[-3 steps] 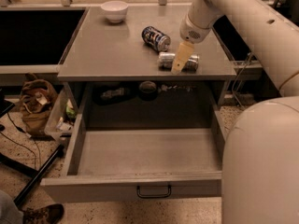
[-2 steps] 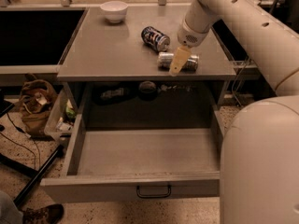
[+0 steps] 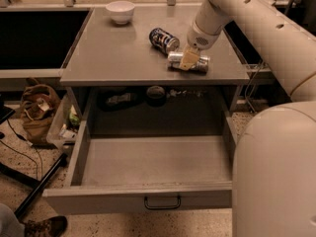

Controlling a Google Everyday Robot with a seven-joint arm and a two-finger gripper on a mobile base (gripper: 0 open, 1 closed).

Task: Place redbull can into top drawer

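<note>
A slim, silvery-grey redbull can lies on its side near the front right edge of a flat grey table, at about 4 o'clock from a shorter dark blue can. The robot's pale two-finger gripper is down over the can's middle; whether it is clamped on the can cannot be told. At 6 o'clock below the tabletop, the wide grey metal top drawer stands pulled open. A round white bowl sits at the table's 11 o'clock.

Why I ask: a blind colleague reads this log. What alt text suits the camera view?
The robot's hand is over the redbull can, lying on its side on the table near a dark blue can. Below, the top drawer stands open; a white bowl sits farther back.
</note>
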